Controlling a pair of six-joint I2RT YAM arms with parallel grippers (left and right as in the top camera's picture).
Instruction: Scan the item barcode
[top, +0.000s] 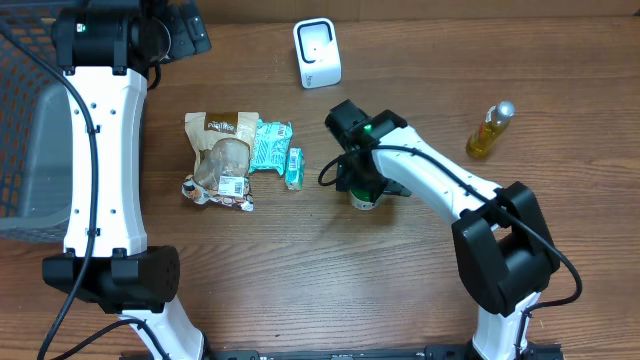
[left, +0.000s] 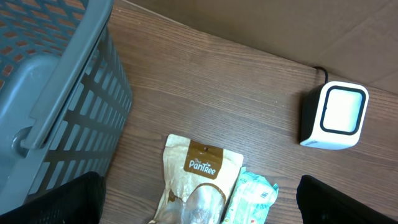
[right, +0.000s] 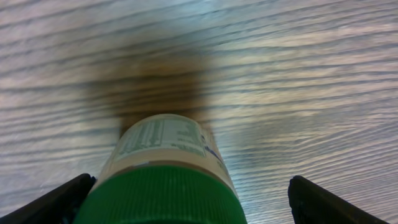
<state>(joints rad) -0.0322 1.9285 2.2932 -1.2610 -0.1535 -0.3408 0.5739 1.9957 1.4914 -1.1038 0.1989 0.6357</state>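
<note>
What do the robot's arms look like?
Both arms are white bars with chunky black joints. Thin black cables run along the left arm and right arm, and each has a small green light. The fingers are black.

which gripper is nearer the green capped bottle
Right. The right gripper is directly over the green capped bottle, open, with one side on either side of its cap. The left gripper is far off across the table, open, up by the gray basket.
</note>
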